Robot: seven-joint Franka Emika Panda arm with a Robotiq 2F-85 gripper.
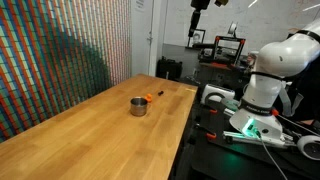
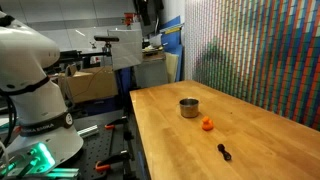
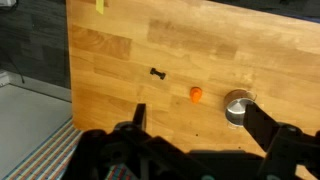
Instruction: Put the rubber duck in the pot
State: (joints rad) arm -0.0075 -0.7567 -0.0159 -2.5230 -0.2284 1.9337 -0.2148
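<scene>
The end effector [image 3: 195, 118] hangs high above the worktop [image 3: 110, 60], its two fingers [image 3: 139, 113] spread wide with nothing between them. In the wrist view the rubber duck [image 3: 196, 94] sits on the wood just beyond the gap between the fingertips, roughly centred on it. The pot [image 3: 238, 106] stands upright off to one side of the duck, close to the tip of the finger on that side. Duck and pot are near each other but apart, as both exterior views confirm: the duck [image 2: 207, 124] lies outside the pot [image 2: 189, 107]. Farther beyond the fingertips, on the duck's other side, lies a small dark object [image 3: 156, 73], possibly a clip, though it is too small to tell.
</scene>
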